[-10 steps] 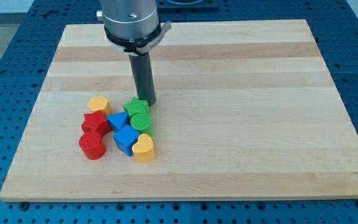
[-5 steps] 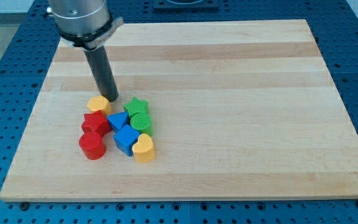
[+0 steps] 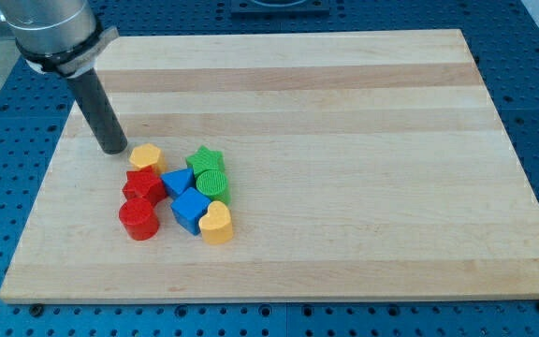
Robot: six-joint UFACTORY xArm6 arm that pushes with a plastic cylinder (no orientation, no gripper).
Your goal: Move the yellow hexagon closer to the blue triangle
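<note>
The yellow hexagon (image 3: 145, 156) lies at the upper left of a block cluster on the wooden board (image 3: 344, 168). The blue triangle (image 3: 176, 181) lies just below and to its right, close beside it. My tip (image 3: 113, 149) rests on the board just left of the yellow hexagon, a small gap apart.
The cluster also holds a red star (image 3: 143, 185), a red cylinder (image 3: 138, 220), a green star (image 3: 205, 159), a green cylinder (image 3: 211, 184), a blue cube (image 3: 191, 209) and a yellow heart (image 3: 216, 223). The board's left edge is near my tip.
My tip has swept left across the top of the cluster, from beside the green star, past the yellow hexagon's upper right, to its left side. The blocks have not visibly moved.
</note>
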